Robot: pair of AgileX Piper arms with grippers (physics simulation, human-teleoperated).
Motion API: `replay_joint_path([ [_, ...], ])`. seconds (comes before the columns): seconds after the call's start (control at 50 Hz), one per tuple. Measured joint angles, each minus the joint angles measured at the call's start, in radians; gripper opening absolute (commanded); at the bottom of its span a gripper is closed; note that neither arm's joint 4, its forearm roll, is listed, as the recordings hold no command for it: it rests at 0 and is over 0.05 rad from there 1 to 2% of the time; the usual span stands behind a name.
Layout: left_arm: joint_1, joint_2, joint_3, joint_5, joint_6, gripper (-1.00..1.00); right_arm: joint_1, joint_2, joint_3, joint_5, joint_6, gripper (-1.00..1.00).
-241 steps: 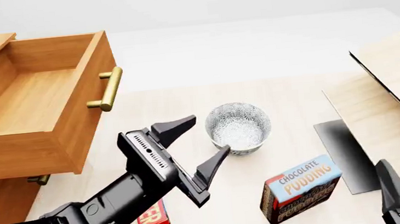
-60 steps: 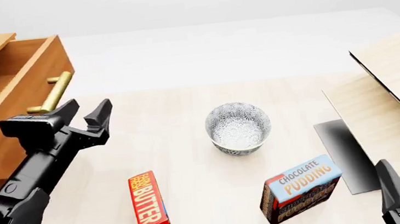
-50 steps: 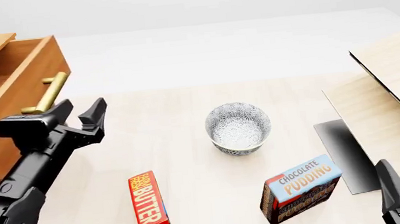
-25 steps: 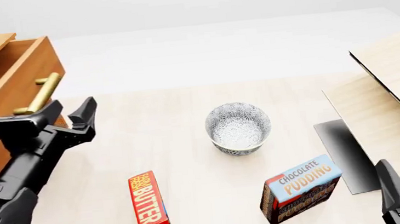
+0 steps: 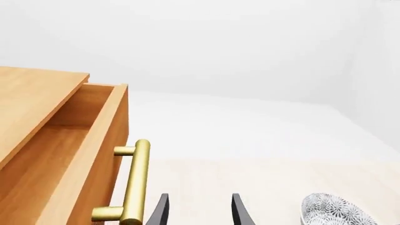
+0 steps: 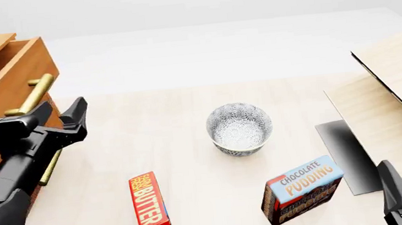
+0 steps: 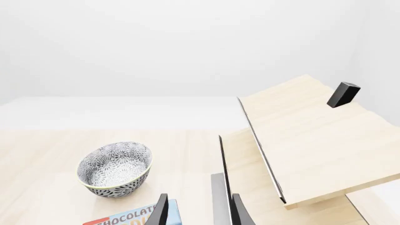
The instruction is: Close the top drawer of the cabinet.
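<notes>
Your left gripper point(image 6: 43, 121) is spread wide with nothing in it, right up against the front of the top drawer point(image 6: 7, 81). You cannot tell if a finger touches the wood. The drawer sticks out a little from the cabinet point(image 5: 34, 96), which the picture edge cuts off. Its brass handle point(image 6: 28, 96) sits just above your fingers. The lower drawer is almost all hidden behind your arm. Your right gripper point(image 7: 195, 211) is cut off at the bottom corner; its fingers stand apart, holding nothing, with the bowl point(image 7: 115, 168) well ahead of it.
</notes>
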Motion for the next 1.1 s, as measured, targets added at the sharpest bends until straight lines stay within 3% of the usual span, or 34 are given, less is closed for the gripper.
replay_joint_path([
  [1.1,0.187,-0.036,0.010,0.018,-0.033,1.00,0.000,0.000,0.000,0.000,0.000,1.00],
])
